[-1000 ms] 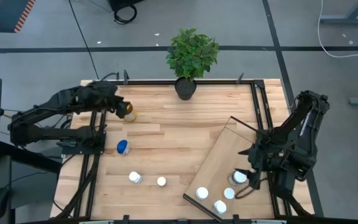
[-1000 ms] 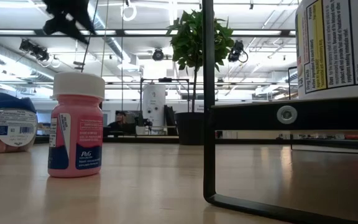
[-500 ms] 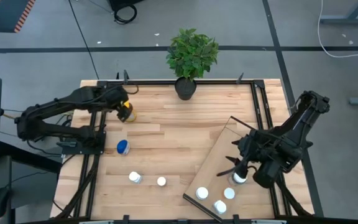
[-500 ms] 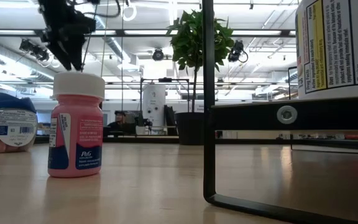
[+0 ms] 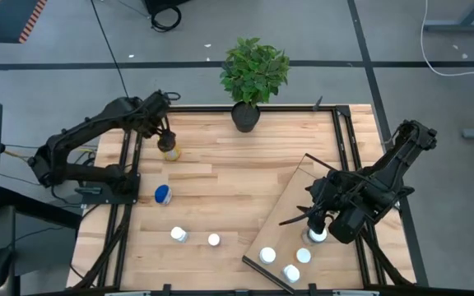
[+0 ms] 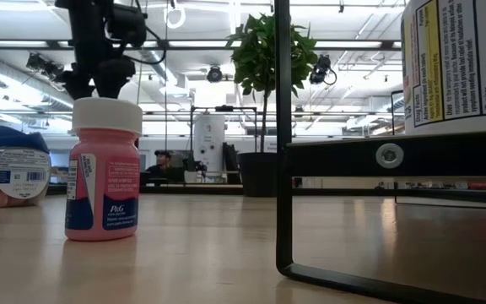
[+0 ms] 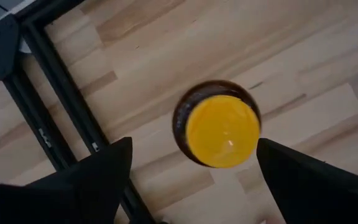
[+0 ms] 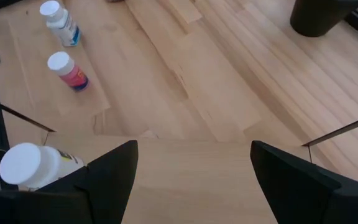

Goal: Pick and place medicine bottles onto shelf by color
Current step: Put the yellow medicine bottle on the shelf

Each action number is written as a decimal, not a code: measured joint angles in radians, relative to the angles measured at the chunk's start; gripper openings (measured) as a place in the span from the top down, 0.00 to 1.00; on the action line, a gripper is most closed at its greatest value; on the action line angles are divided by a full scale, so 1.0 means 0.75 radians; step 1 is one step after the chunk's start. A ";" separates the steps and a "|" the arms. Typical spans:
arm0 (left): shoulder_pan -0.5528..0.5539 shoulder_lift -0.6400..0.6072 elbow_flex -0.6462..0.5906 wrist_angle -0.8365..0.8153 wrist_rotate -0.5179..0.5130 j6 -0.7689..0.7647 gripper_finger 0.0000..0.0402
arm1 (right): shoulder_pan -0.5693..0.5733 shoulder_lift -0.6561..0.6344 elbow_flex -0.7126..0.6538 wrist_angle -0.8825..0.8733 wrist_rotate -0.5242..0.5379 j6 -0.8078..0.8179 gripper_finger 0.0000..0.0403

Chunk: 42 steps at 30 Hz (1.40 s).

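At the near edge of the table, three white-capped bottles stand grouped on the near end of the shelf, a light-wood board lying at an angle on the right half of the tabletop. Just beyond them a fourth white-capped bottle stands on the shelf, with the right gripper above it, fingers spread wide and holding nothing. On the bare planks to the left, two more white-capped bottles stand near each other, and a blue-capped bottle stands a little farther back. Farther still, near the far left corner, the amber bottle with the yellow cap stands upright; the left gripper hangs right over it, its fingers wide on either side and clear of it. A potted plant stands at the far edge.
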 joint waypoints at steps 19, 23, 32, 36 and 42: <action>-0.108 0.122 -0.124 0.167 0.070 -0.001 0.13 | -0.017 0.000 -0.001 0.001 -0.066 0.003 0.21; -0.106 0.122 -0.124 0.190 0.065 0.004 0.13 | -0.017 0.000 -0.001 0.001 -0.086 0.005 0.21; -0.121 0.122 -0.124 0.212 0.050 0.004 0.20 | -0.017 0.000 -0.001 0.000 -0.089 0.004 0.21; -0.166 0.122 -0.124 0.213 0.060 -0.042 0.34 | -0.017 0.000 -0.001 0.000 -0.089 -0.011 0.21; -0.259 0.122 -0.124 0.344 0.192 -0.150 0.48 | -0.041 0.000 -0.001 0.001 -0.053 -0.027 0.21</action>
